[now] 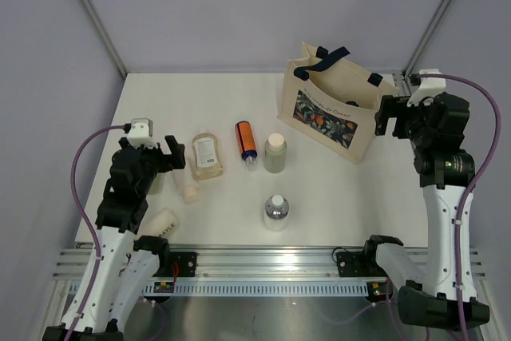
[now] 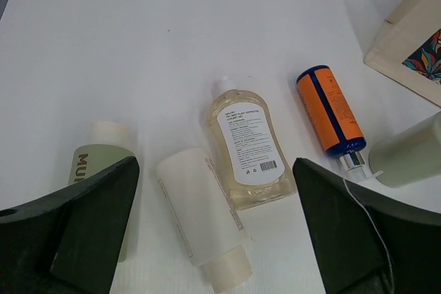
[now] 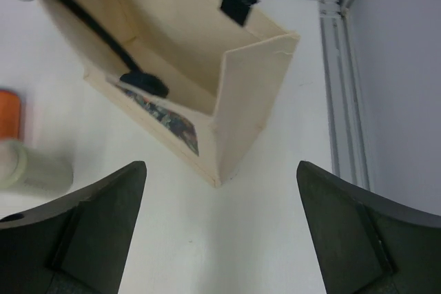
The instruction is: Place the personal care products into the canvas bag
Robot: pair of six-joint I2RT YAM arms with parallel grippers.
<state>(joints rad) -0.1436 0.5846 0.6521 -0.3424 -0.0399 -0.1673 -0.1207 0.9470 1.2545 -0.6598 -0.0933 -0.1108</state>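
Left wrist view: left gripper point(image 2: 214, 164) spread wide, empty, over cream-white tube point(image 2: 195, 211) near counter point(image 2: 138, 46) left edge. Tube probably light, slippery; grasp mid-body. Right gripper point(image 3: 220, 166) likewise wide, empty.

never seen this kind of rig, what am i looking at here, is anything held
Two robot arms stand at the near edge of a table. One picture looks down from above; the other two come from cameras on each wrist, the dark shapes being that arm's own fingers. On the table lie a clear yellowish bottle, an orange tube, a grey-green bottle, a silver bottle and white tubes, beside an open canvas bag. The left end effector and right end effector are both open, holding nothing.
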